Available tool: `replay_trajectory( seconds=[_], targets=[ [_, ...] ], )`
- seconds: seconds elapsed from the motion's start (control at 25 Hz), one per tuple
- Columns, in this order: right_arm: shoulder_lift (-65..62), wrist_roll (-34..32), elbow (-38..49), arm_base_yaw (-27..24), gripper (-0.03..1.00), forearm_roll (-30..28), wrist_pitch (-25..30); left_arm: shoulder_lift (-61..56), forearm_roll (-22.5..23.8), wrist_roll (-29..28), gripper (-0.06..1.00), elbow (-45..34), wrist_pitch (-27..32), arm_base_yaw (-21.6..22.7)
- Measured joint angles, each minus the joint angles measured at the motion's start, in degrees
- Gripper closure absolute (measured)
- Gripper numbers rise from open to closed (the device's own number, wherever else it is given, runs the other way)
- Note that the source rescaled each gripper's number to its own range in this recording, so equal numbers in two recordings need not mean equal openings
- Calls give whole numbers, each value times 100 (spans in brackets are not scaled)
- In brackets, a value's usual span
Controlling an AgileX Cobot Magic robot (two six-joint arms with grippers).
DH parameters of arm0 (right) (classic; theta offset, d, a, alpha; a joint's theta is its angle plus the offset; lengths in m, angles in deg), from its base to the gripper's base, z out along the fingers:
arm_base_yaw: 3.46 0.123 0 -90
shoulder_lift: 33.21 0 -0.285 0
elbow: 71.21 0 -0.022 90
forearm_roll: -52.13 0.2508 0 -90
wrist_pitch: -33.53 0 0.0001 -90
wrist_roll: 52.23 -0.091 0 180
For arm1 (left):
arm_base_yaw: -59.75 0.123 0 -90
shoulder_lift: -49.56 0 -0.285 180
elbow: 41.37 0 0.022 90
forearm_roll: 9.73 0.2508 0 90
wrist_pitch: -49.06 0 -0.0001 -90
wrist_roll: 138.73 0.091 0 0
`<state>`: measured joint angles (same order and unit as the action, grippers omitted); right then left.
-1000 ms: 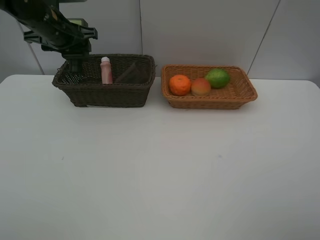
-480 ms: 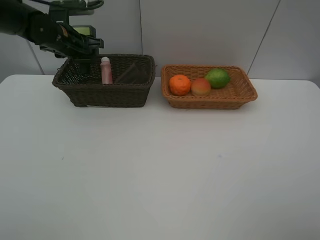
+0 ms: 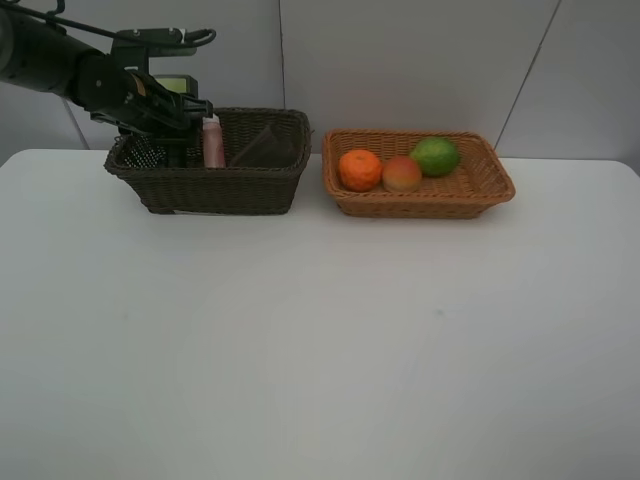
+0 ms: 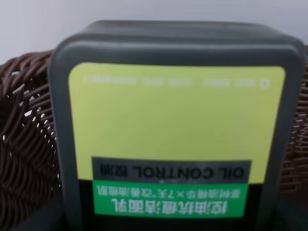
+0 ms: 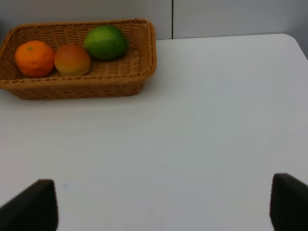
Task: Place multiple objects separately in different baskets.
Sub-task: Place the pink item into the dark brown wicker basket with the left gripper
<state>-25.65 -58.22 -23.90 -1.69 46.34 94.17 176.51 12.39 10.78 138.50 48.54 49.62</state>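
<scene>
My left gripper (image 3: 168, 128) hangs over the left end of the dark brown basket (image 3: 220, 190), shut on the dark pump bottle (image 3: 178, 86). Its green label (image 4: 175, 125) fills the left wrist view, with brown weave behind it. A pink white-capped bottle (image 3: 212, 142) stands upright in that basket beside the gripper, and a mauve cup (image 3: 265, 148) lies tilted further right. The light tan basket (image 3: 480, 190) holds an orange (image 3: 360, 169), a peach-like fruit (image 3: 402, 174) and a green fruit (image 3: 435, 156). My right gripper (image 5: 161, 207) is open over bare table, out of the high view.
Both baskets stand side by side at the back of the white table (image 3: 320, 340), close to the wall. A narrow gap separates them. The tan basket (image 5: 77, 82) lies ahead of my right gripper.
The left arm has come down and a little to the right with the pump bottle, closer to the pink bottle in the dark basket. Nothing else has moved.
</scene>
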Motion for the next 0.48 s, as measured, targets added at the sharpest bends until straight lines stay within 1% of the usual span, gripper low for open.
replay_trajectory(
  seconds=[0.24,0.32,0.4,0.48],
  targets=[
    [0,0,0,0,11,0,0,0,0,62,12,0,0,0],
    [0,0,0,0,11,0,0,-12,0,67,6,0,-28,0],
    [0,0,0,0,11,0,0,-81,0,67,-1,0,-61,0],
    [0,0,0,0,11,0,0,-145,0,67,-4,15,-75,0]
  ],
)
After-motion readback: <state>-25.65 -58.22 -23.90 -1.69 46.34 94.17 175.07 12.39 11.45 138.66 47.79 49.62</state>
